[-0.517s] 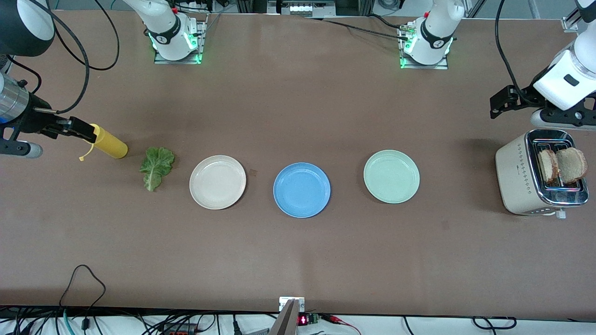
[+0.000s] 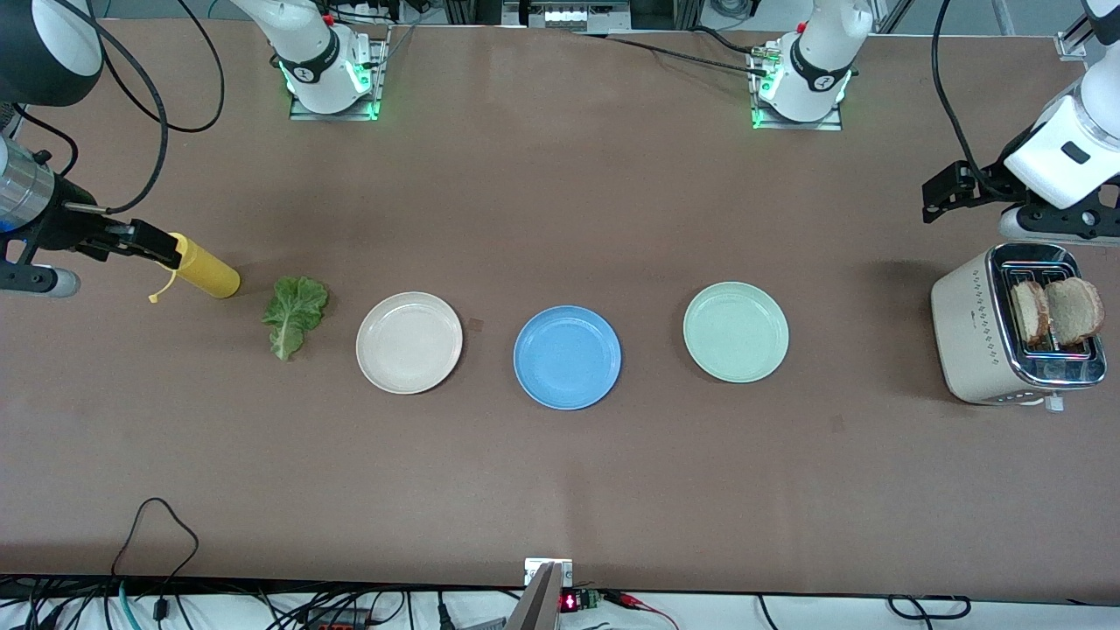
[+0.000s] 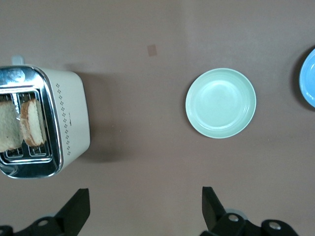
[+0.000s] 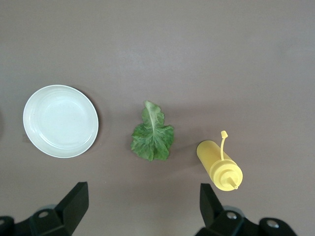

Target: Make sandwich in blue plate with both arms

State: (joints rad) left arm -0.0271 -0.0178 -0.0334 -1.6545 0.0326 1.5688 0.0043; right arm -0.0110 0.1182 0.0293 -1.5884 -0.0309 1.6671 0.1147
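The blue plate (image 2: 567, 357) sits empty mid-table, and its edge shows in the left wrist view (image 3: 309, 78). Two bread slices (image 2: 1031, 311) (image 2: 1074, 309) stand in the toaster (image 2: 980, 337); they also show in the left wrist view (image 3: 32, 123). The lettuce leaf (image 2: 295, 315) lies flat on the table, also in the right wrist view (image 4: 152, 135). My left gripper (image 2: 949, 188) (image 3: 145, 209) is open and empty, over the table beside the toaster. My right gripper (image 2: 149, 245) (image 4: 142, 206) is open and empty, over the table by the yellow bottle.
A cream plate (image 2: 409, 342) lies between the lettuce and the blue plate. A mint-green plate (image 2: 736, 332) lies between the blue plate and the toaster. A yellow squeeze bottle (image 2: 203, 268) stands upright beside the lettuce, toward the right arm's end.
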